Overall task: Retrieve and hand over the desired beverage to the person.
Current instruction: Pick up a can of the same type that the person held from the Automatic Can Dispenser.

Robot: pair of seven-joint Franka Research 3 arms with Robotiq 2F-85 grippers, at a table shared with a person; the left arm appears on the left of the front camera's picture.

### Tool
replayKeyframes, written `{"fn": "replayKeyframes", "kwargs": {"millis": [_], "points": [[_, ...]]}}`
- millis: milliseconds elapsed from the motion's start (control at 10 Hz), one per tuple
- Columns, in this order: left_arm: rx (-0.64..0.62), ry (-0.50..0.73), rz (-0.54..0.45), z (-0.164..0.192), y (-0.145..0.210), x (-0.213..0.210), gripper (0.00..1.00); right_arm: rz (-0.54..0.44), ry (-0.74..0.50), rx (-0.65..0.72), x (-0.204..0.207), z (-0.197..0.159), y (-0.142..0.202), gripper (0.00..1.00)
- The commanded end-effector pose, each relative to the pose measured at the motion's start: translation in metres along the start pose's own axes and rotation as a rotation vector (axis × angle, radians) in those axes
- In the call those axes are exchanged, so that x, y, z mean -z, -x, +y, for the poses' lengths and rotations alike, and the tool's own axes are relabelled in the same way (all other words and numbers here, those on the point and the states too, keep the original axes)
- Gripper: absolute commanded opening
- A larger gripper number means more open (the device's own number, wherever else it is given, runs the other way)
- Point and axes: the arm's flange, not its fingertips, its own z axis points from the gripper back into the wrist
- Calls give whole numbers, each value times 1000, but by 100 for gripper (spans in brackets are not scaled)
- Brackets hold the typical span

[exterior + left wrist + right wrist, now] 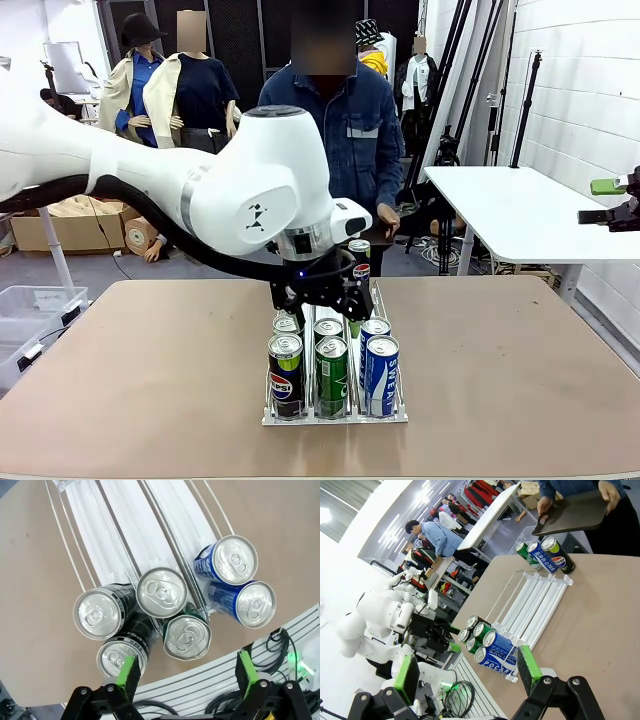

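I am holding the left claw wide open above the near end of the clear rack, with nothing between its green pads. Right below it, six cans are sitting two to a lane: black Pepsi cans, green cans and blue Pocari cans. I cannot tell which one is wanted. The right claw is also hanging open and empty, well apart from the rack and looking across the desk. Three more cans are standing at the desk's far edge, just in front of the person, who is standing there holding a dark tray in both hands.
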Motion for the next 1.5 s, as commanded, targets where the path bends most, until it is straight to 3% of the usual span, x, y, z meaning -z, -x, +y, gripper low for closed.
{"fn": "replayKeyframes", "kwargs": {"millis": [0, 1400], "points": [[-5, -19, 20, -14, -3, 6, 100, -6, -14, -2, -1, 1, 0, 100], [12, 2, 28, -7, 3, 11, 100, -6, -14, -2, -1, 1, 0, 100]]}}
